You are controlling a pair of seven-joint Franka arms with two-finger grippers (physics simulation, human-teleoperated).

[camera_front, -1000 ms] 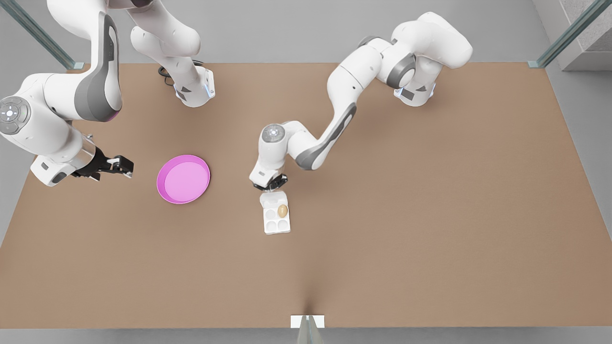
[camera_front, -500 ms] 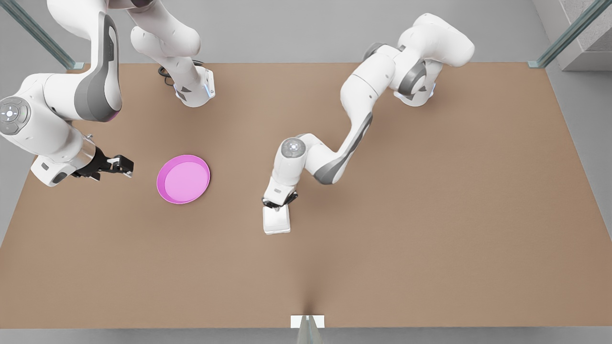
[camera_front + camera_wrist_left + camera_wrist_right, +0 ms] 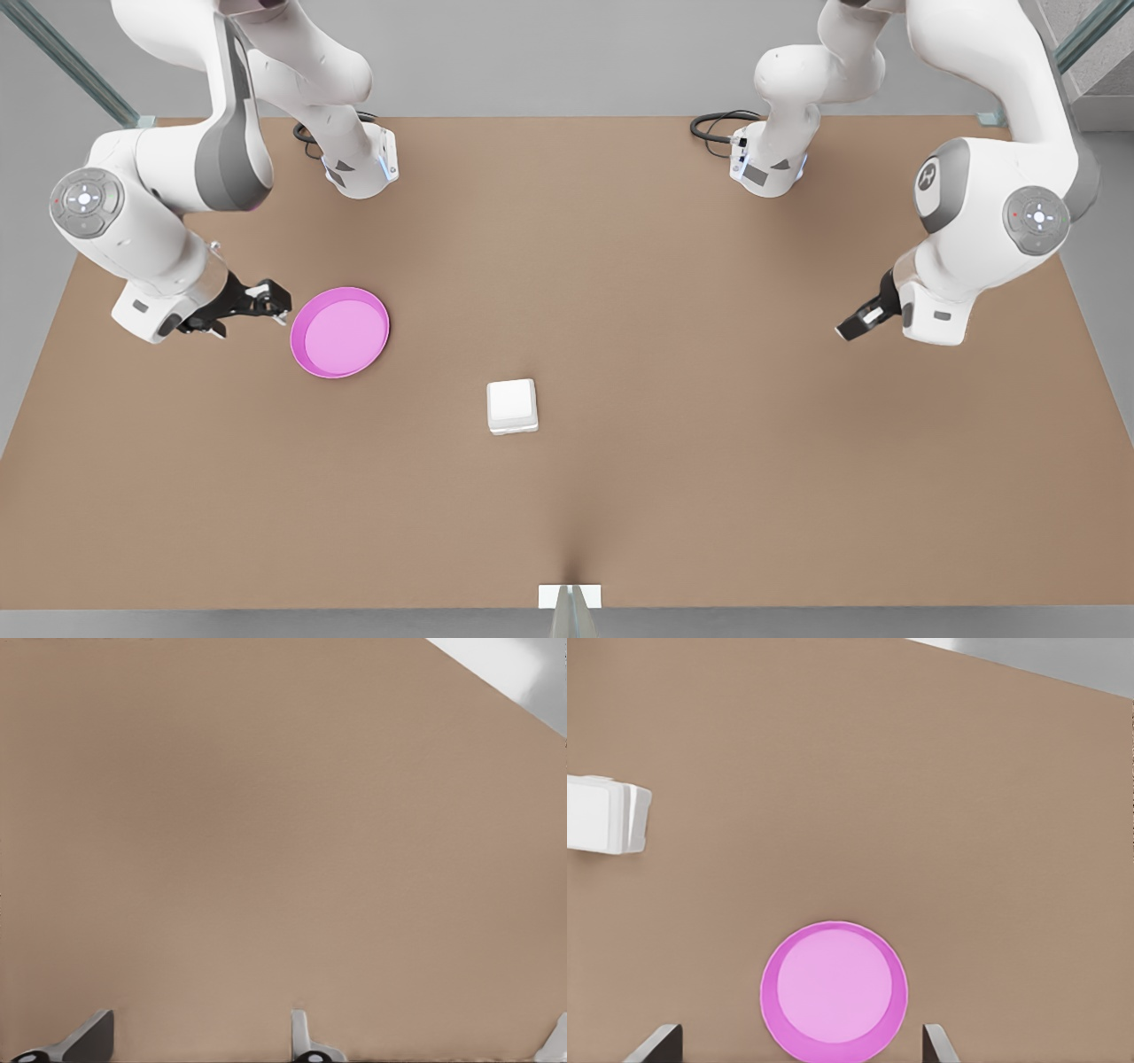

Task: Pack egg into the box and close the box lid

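The white box (image 3: 512,406) sits shut near the middle of the table, with the box lid (image 3: 512,400) lying flat on top of it. The egg is hidden. The box (image 3: 607,815) also appears in the right wrist view, off to the side. My right gripper (image 3: 268,306) hovers at the front view's left, just beside the pink plate's rim, open and holding nothing. My left gripper (image 3: 849,328) hangs over bare table at the front view's right, far from the box.
A round pink plate (image 3: 340,331) lies on the brown table (image 3: 709,461) left of the box; in the right wrist view the plate (image 3: 834,990) is just ahead of the fingers (image 3: 660,1041). Both arm bases stand at the table's far edge.
The arm that was over the box has drawn back to the front view's right after pushing the lid down over the egg. The other gripper has moved a little toward the plate.
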